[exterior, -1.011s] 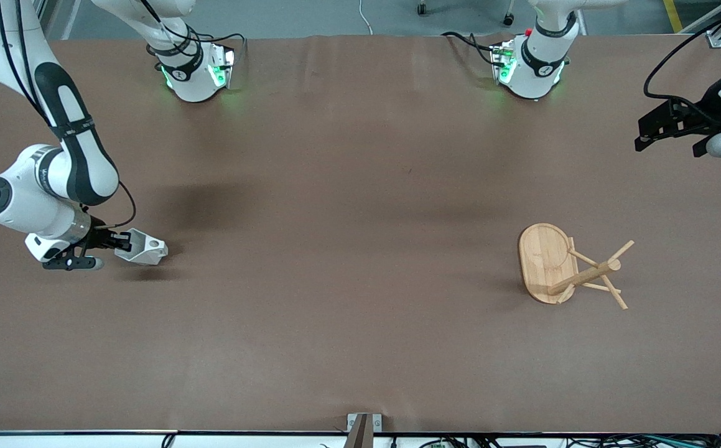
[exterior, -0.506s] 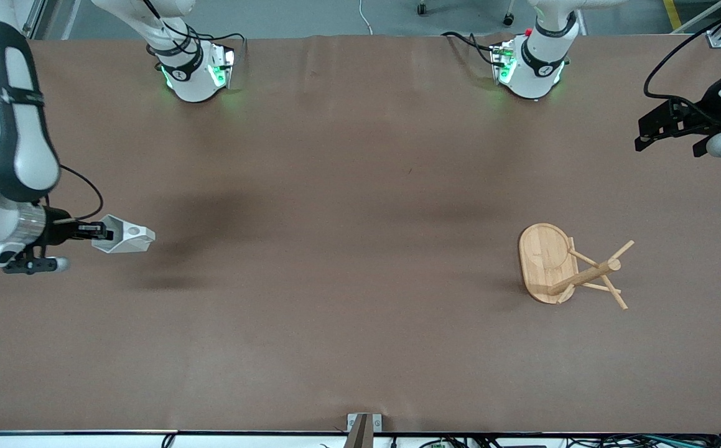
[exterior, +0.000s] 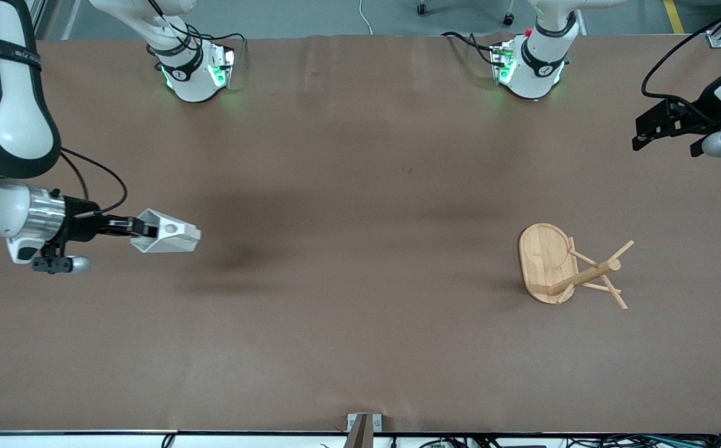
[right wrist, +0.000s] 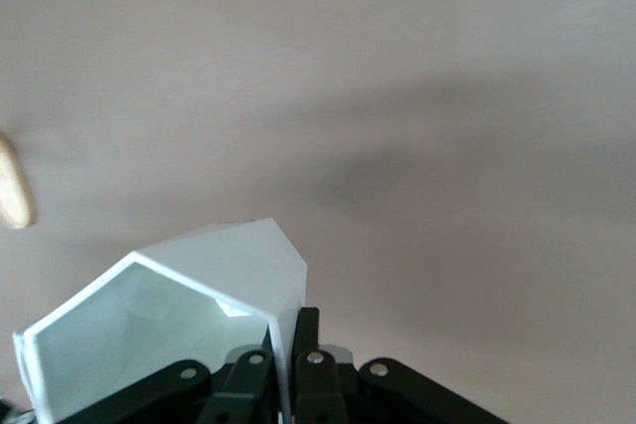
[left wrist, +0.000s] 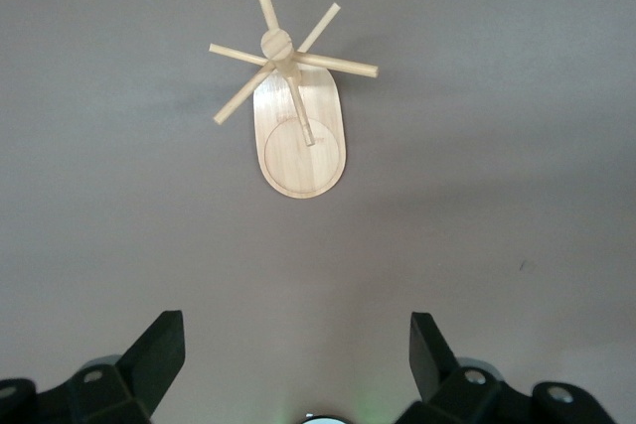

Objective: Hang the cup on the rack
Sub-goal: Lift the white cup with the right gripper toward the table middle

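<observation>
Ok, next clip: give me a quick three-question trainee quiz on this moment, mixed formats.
1. True or false: the cup rests on the table.
2. The right gripper grips the cup by: A) its rim wall B) its tab handle C) its bottom.
3. Fill in: the rack stands toward the ____ arm's end of the table, where the left gripper waits open.

Key: 1 false, it is held over the table; 2 A; 3 left.

Robot lab: table-mounted arms (exterior: 189, 68), cables (exterior: 665, 62)
</observation>
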`<state>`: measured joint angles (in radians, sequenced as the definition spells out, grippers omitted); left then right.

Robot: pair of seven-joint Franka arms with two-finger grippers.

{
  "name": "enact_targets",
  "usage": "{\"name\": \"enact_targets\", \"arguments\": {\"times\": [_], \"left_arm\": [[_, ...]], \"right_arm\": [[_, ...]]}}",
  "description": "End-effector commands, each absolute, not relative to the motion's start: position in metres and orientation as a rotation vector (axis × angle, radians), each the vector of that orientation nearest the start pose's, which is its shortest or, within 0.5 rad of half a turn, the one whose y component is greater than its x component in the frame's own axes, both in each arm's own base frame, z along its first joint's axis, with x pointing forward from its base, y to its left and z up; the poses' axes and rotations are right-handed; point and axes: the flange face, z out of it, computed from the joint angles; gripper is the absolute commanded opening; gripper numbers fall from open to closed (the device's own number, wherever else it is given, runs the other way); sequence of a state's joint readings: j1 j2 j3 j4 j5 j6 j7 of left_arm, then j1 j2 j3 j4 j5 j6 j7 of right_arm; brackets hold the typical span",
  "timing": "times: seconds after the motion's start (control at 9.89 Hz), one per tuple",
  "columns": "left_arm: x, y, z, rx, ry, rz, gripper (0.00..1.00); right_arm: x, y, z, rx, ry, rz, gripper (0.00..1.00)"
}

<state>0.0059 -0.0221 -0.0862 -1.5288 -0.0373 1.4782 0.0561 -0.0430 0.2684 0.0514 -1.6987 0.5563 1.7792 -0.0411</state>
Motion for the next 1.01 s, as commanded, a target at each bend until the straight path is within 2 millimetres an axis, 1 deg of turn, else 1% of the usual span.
{"name": "enact_targets", "arguments": {"times": [0.0,0.1,0.2,0.3,0.4,0.51,0.61,0.71,0.91], "left_arm": [[0.537,-0.087,0.632,-3.150,0.338,0.117,1.00],[0.534,-0.123,0.626,-3.138,0.426,0.135,1.00],[0.530,-0.154,0.621,-3.123,0.508,0.149,1.00],[0.523,-0.180,0.624,-3.118,0.594,0.138,1.00],[0.511,-0.221,0.623,-3.107,0.720,0.138,1.00],[0.497,-0.255,0.625,-3.085,0.837,0.136,1.00],[0.481,-0.292,0.621,-3.057,0.948,0.139,1.00],[0.468,-0.314,0.623,-3.042,1.021,0.126,1.00],[0.437,-0.361,0.635,-2.975,1.235,0.068,1.00]], "right_arm": [[0.615,0.080,0.434,-2.413,0.212,0.257,0.01],[0.615,0.098,0.432,-2.361,0.217,0.260,0.01],[0.613,0.121,0.428,-2.282,0.228,0.270,0.01],[0.611,0.147,0.418,-2.209,0.255,0.259,0.01],[0.609,0.189,0.412,-2.126,0.266,0.259,0.01],[0.608,0.218,0.403,-2.072,0.264,0.255,0.01],[0.603,0.243,0.389,-1.995,0.202,0.256,0.01],[0.600,0.255,0.375,-1.940,0.175,0.263,0.01],[0.588,0.288,0.378,-1.857,0.155,0.292,0.01]]}}
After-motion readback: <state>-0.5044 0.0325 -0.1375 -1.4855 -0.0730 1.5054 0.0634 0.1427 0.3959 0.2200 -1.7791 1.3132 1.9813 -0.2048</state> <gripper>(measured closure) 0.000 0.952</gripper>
